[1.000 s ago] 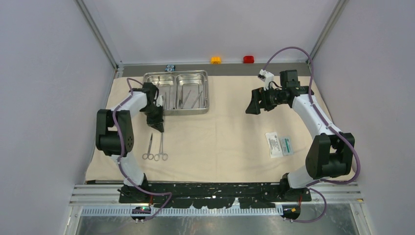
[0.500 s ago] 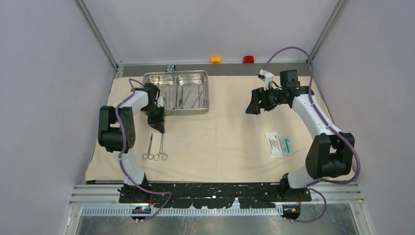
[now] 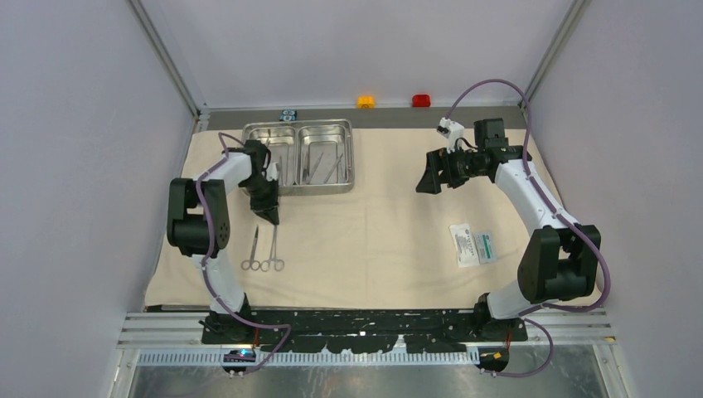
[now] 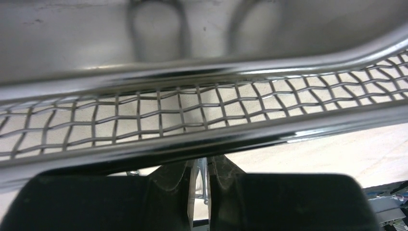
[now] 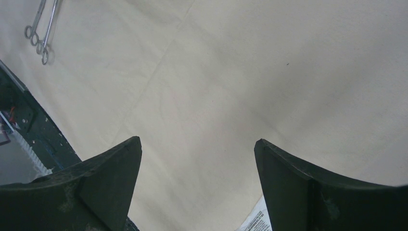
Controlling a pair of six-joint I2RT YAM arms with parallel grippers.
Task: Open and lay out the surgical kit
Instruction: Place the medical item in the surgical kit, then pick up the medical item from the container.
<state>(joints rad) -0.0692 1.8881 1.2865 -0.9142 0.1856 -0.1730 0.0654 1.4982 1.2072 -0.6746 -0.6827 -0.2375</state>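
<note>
The beige cloth wrap (image 3: 381, 224) lies spread flat over the table. On its back left stands the steel two-compartment tray (image 3: 298, 126), with thin tools (image 3: 323, 166) in its right compartment. Two ring-handled forceps (image 3: 251, 250) (image 3: 273, 247) lie side by side in front of the tray. My left gripper (image 3: 272, 217) points down at the tip of the right one. In the left wrist view its jaws (image 4: 201, 163) stand a narrow gap apart, steel showing through the gap, under the tray rim (image 4: 192, 72). My right gripper (image 3: 424, 181) (image 5: 198, 144) hangs wide open over bare cloth. The white-and-green packet (image 3: 472, 244) lies front right.
An orange button (image 3: 366, 101), a red button (image 3: 421, 100) and a small black-and-blue block (image 3: 288, 114) sit along the back edge. Grey walls close in both sides. A black rail (image 3: 365, 319) with the arm bases runs along the front.
My left arm's elbow has shifted slightly while its gripper stayed over the forceps tip. The forceps, tray, packet and right arm have not moved.
</note>
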